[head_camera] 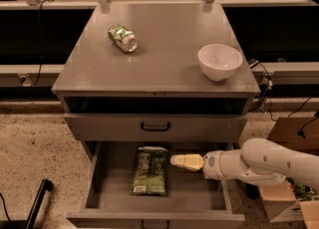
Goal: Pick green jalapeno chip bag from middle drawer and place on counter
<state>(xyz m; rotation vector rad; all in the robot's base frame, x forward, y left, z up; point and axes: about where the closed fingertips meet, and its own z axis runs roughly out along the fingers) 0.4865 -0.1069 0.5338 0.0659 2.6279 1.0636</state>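
Green jalapeno chip bag (151,171) lies flat in the open middle drawer (92,185)
It rests left of centre on the drawer floor, white label toward the front. The gripper (173,161) reaches in from the right, jaws open and empty, tip just beside the bag's right edge. 1 can (122,38) and 1 bowl (220,61) sit on the bench (169,49).

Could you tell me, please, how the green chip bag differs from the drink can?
The green jalapeno chip bag is flat and oblong, the drink can a small cylinder on its side. The bag lies in the open middle drawer; the can lies on the counter. The gripper sits right beside the bag, far from the can. Both are green.
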